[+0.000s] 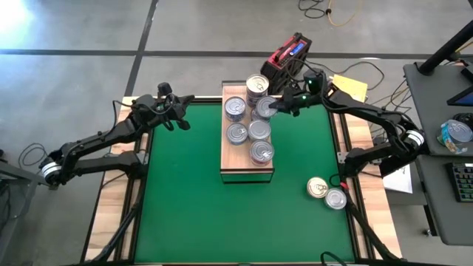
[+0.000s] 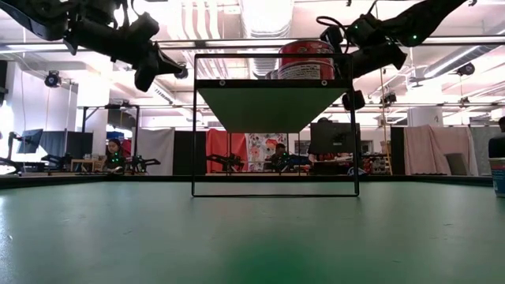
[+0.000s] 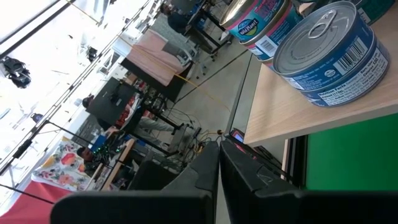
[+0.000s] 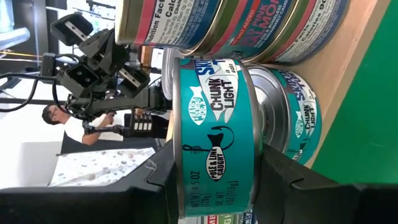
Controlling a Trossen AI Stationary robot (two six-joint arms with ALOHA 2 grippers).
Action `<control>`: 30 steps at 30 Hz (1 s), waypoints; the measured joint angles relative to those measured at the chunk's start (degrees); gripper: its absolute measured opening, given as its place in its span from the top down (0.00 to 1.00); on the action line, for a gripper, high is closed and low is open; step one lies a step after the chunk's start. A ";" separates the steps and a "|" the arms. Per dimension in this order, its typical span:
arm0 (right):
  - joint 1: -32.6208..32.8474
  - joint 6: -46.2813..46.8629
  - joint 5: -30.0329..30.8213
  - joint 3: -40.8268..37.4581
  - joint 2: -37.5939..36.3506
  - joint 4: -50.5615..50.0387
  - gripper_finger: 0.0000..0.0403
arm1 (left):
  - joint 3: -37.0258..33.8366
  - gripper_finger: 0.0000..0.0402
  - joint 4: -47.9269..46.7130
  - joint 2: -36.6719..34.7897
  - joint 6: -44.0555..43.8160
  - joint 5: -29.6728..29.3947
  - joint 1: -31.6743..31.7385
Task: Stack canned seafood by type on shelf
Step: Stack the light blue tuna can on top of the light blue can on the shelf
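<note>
My two arms are dark, near black, built of slim tubes with chunky joints. On my left arm [image 1: 96, 140] there's a pale silver ring near the base, and black cables loop around the wrist. My right arm [image 1: 369, 118] has the same pale ring, and a small green light glows at its wrist. My right gripper's fingers [image 4: 283, 180] are matte black, blocky, flat-faced.

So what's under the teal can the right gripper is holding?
The right gripper holds the teal can directly over a second teal can on the shelf. Whether the two cans touch is hidden.
</note>
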 joint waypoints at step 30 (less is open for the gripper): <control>0.84 -0.61 1.91 0.00 0.01 0.02 0.48 | 0.00 1.00 0.04 0.02 0.02 0.00 -0.02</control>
